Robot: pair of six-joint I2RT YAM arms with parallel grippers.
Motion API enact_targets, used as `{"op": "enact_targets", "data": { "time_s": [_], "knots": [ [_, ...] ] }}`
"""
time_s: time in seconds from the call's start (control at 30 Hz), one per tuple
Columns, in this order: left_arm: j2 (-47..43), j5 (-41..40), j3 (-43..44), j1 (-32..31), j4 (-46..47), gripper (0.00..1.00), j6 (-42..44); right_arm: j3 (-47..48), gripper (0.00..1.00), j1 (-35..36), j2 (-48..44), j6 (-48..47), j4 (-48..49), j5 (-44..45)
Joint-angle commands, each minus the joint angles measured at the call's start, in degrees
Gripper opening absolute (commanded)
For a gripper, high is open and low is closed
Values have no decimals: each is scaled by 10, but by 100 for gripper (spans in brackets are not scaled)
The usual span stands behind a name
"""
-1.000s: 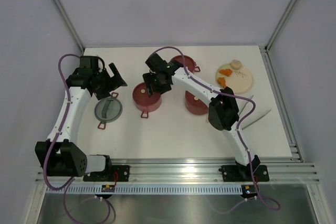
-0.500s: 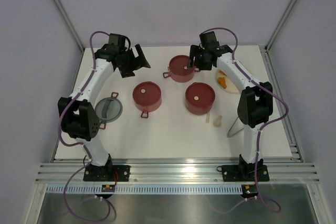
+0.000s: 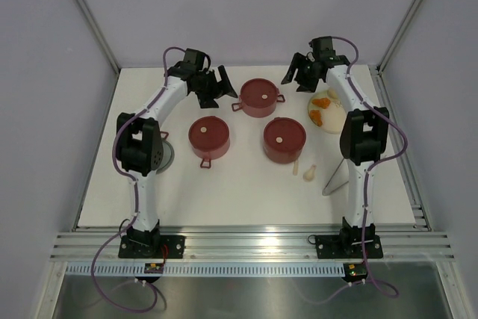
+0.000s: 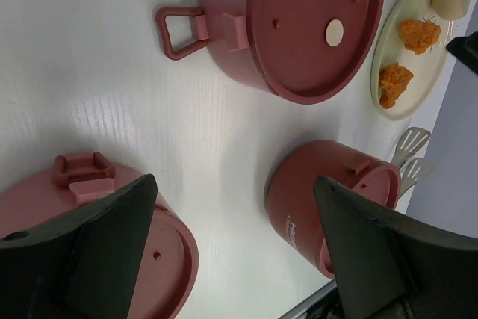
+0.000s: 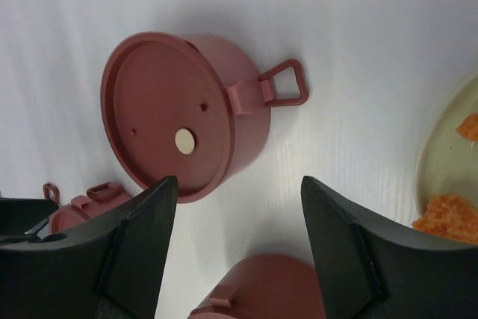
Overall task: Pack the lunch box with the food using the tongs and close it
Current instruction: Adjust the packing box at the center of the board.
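Both arms have swung to the far edge of the white surface (image 3: 246, 192) since a moment ago; the left claw (image 3: 219, 87) and right claw (image 3: 301, 77) hang wide apart, empty, flanking the rear lidded dark-red round bowl (image 3: 258, 97). Only the overhead view shows the grey lid (image 3: 166, 156) beside the left arm and a beige food piece (image 3: 308, 172). The left wrist view shows smooth matte lids and crumbly orange pieces (image 4: 407, 57) on the cream plate (image 4: 396, 5).

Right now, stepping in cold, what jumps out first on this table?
Three dark-red round lidded bowls sit in a triangle mid-table. Both black grippers, left and right, hover open and empty at the far edge, flanking the farthest bowl. The cream plate of orange food lies right; the silver tongs lie untouched below it.
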Motion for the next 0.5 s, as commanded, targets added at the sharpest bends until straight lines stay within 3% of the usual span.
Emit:
{"op": "enact_targets", "data": {
  "time_s": [0.0, 0.17, 0.27, 0.47],
  "knots": [
    [-15, 22, 24, 4, 31, 89, 1, -72, 75, 16, -71, 1, 17, -3],
    [-16, 22, 18, 3, 28, 89, 0, -104, 76, 5, -105, -18, -9, 12],
    [-34, 18, -5, 3, 31, 90, 4, -214, 77, 5, -177, -16, 28, 32],
    [-64, 9, -30, 2, 22, 90, 14, -347, 78, 5, -313, -3, 44, 54]
  ]
}}
